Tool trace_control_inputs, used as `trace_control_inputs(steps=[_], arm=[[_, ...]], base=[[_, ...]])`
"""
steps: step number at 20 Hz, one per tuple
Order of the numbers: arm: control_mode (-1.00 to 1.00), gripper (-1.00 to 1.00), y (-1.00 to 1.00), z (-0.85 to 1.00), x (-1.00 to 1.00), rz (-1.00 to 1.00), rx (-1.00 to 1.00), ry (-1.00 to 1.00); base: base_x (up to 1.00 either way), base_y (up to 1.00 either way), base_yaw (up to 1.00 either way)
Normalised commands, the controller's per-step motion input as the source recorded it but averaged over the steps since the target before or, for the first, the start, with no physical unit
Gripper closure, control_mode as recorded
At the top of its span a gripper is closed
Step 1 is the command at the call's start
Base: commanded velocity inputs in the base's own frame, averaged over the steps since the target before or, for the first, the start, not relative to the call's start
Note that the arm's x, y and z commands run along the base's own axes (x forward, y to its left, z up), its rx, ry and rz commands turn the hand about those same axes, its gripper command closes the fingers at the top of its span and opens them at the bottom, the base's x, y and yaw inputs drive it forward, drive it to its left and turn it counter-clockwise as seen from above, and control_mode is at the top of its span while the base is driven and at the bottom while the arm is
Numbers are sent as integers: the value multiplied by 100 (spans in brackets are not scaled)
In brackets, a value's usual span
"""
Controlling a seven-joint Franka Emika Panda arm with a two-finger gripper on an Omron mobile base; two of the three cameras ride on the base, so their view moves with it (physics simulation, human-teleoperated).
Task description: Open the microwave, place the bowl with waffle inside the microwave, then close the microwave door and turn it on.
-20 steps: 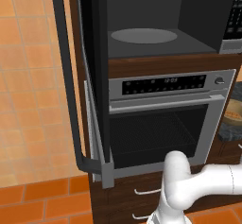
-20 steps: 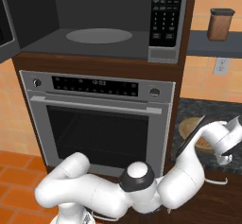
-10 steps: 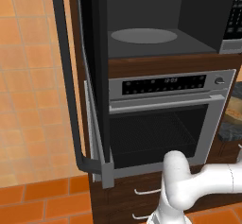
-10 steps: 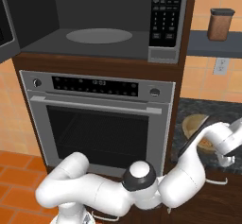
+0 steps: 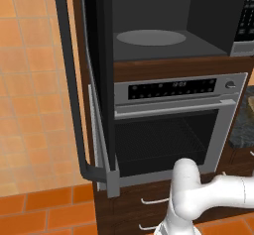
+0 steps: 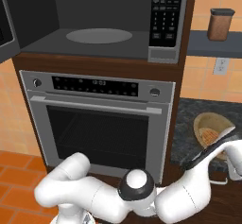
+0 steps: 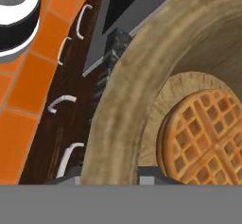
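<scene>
The microwave (image 6: 101,22) stands open, its dark cavity holding a bare grey turntable (image 6: 99,35). The microwave door (image 5: 96,75) is swung out to the left, its long dark bar handle (image 5: 69,80) facing the room. The tan bowl (image 6: 208,124) with a waffle (image 6: 209,135) is held tilted over the dark counter at the right. In the hand view the bowl's rim (image 7: 118,119) is very close, beside the waffle (image 7: 203,138). My gripper (image 7: 113,178) is closed, one fingertip on each side of that rim.
A silver oven (image 6: 99,119) with a display strip sits under the microwave. The button panel (image 6: 165,15) is at the cavity's right. A brown jar (image 6: 220,24) stands on a shelf above the counter. Drawer fronts with white handles (image 7: 64,102) lie below.
My hand has moved to the right with the bowl. The microwave and its door have stayed put.
</scene>
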Motion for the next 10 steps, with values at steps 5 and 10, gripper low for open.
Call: trace_control_inputs(steps=[5,10], arm=[[-100,100,32,10,-99,-27,-7,-3],[-100,100,57,3,-84,-31,-15,0]], base=[[0,0,0],[0,0,0]])
